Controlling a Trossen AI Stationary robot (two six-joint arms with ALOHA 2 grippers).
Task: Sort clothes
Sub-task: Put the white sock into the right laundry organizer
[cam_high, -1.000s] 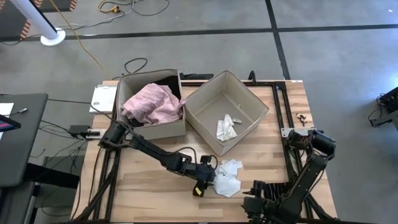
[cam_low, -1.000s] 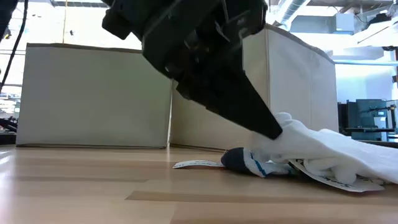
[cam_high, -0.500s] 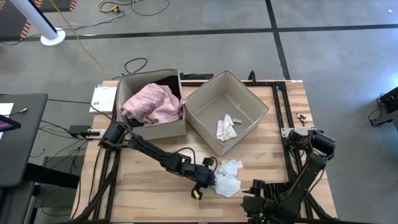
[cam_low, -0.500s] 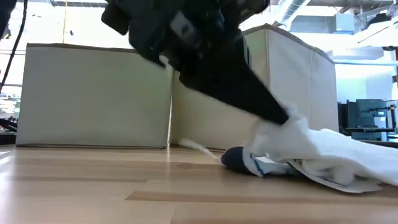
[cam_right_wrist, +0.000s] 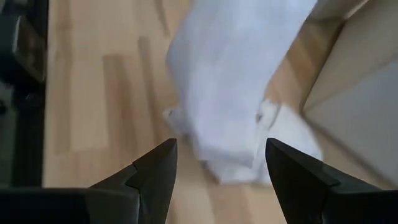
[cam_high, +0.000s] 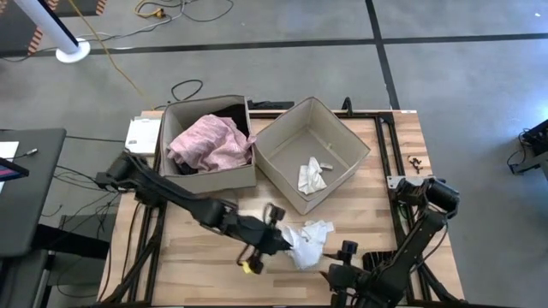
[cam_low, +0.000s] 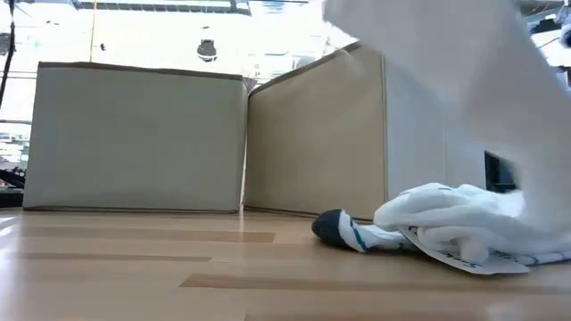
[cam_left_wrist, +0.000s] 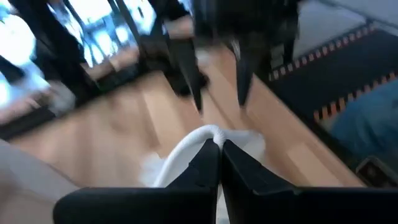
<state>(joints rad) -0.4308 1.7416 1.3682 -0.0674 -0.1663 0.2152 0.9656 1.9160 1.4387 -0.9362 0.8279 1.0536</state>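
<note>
Gripping a white garment [cam_high: 301, 248] near the desk's [cam_high: 205, 257] front edge, the left pincer [cam_high: 282, 245] is clenched in the high view, while the right wrist view shows the right pincer [cam_right_wrist: 217, 163] released.

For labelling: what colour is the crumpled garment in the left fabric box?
Pink garment, clearest in the high view.

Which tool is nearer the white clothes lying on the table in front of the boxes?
Left. The left tool is shut on a piece of the white clothes, lifting it. The right tool waits open at the table's near edge, close beside them but apart.
</note>
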